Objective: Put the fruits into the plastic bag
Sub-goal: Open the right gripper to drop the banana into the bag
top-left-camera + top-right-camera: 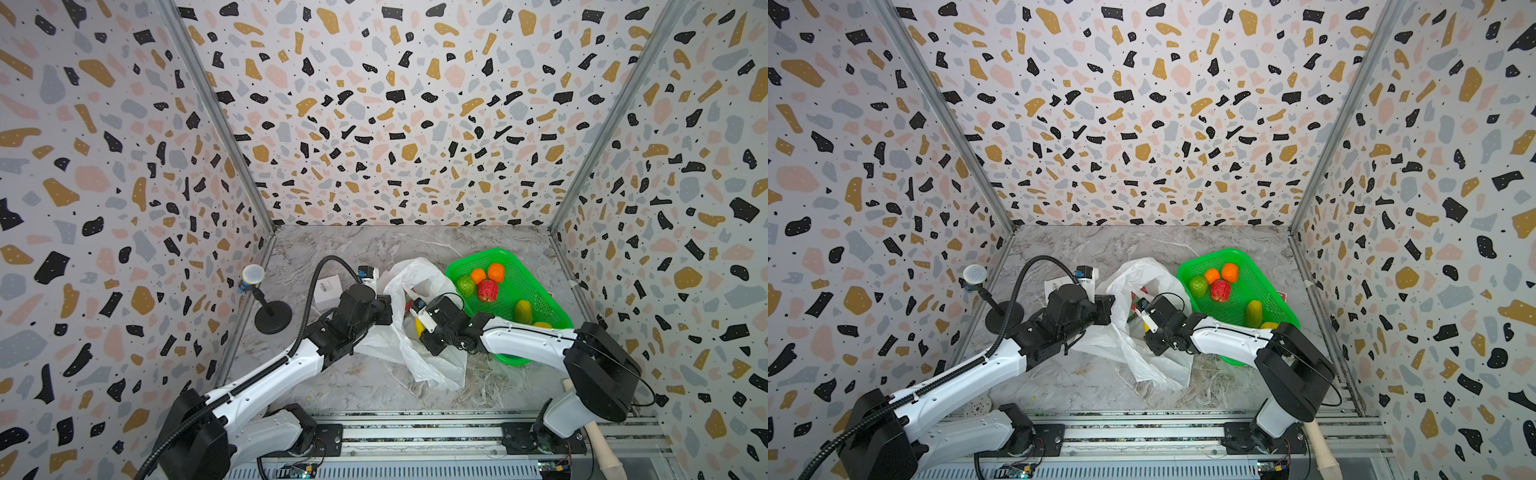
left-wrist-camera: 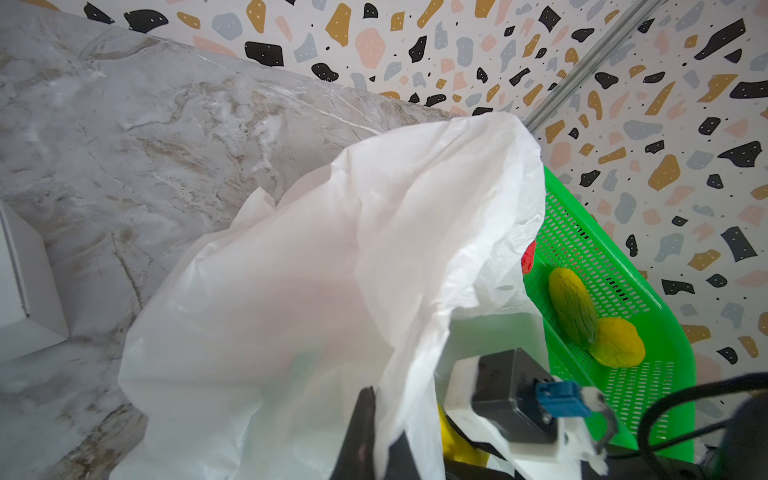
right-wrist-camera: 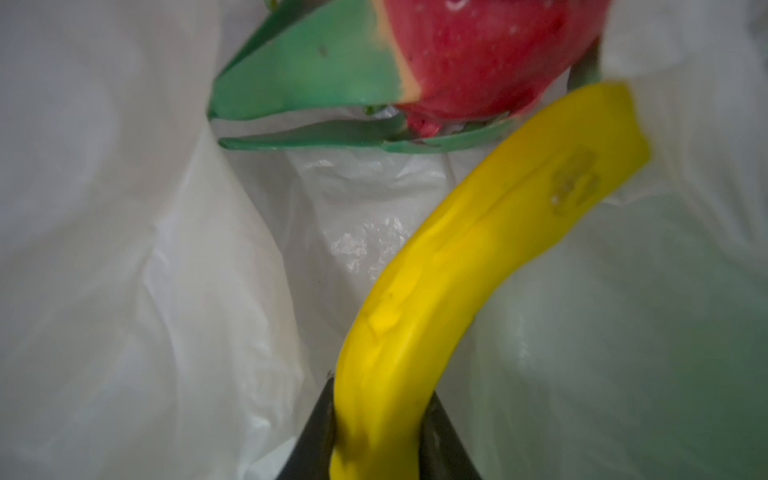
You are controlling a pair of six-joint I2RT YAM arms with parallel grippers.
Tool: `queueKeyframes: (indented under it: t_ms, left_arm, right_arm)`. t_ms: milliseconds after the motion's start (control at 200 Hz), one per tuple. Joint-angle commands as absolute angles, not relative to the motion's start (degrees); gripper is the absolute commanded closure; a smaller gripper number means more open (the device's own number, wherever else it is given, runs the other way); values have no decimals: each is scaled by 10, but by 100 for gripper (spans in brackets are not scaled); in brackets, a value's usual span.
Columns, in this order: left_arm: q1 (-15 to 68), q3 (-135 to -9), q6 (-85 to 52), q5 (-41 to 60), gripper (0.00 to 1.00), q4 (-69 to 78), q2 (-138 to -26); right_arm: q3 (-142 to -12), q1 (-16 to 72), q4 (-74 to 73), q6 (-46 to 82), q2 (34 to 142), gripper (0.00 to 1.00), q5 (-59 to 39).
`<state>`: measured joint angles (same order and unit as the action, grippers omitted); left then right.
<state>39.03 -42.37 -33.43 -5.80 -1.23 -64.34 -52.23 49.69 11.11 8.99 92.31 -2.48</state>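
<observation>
Six fruits [image 1: 488, 290] are left in the green tray [image 1: 528, 282], which sits at about 2 o'clock from the bag [image 1: 432, 361] in both top views. The dragon fruit [image 3: 490, 54] is already lying inside the bag. The banana [image 3: 457, 270] is down in there too, clamped at one end by the right gripper [image 3: 380, 409], which reaches in from roughly 4 o'clock. The banana's free tip is just beside the dragon fruit's green leaves, but I can't tell if they touch.

The left gripper [image 2: 380, 436] is pinched shut on the bag's rim at the 9 o'clock side, holding the mouth up and open.

So I'd call this the drop-off step for fruit number two. Next move, as I read it: open the jaws and let the banana fall. Then back out without snagging that thin film and head for the tray. The left side should hold its pinch so the mouth doesn't flop shut.
</observation>
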Motion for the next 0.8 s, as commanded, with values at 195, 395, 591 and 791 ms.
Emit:
queueKeyframes:
  t_ms: [195, 395, 591, 791]
  left_arm:
    - [395, -442, -322, -74, 100, -4, -635]
    - [394, -442, -323, -79, 100, -7, -639]
    - [395, -442, -323, -77, 100, -3, -647]
    - [395, -443, -323, -78, 100, -3, -649]
  right_arm:
    - [-577, 439, 154, 145, 962, 87, -35]
    - [-600, 435, 156, 147, 937, 74, -61]
    - [-586, 435, 138, 163, 876, 36, -61]
    - [-580, 432, 140, 170, 814, 26, -6]
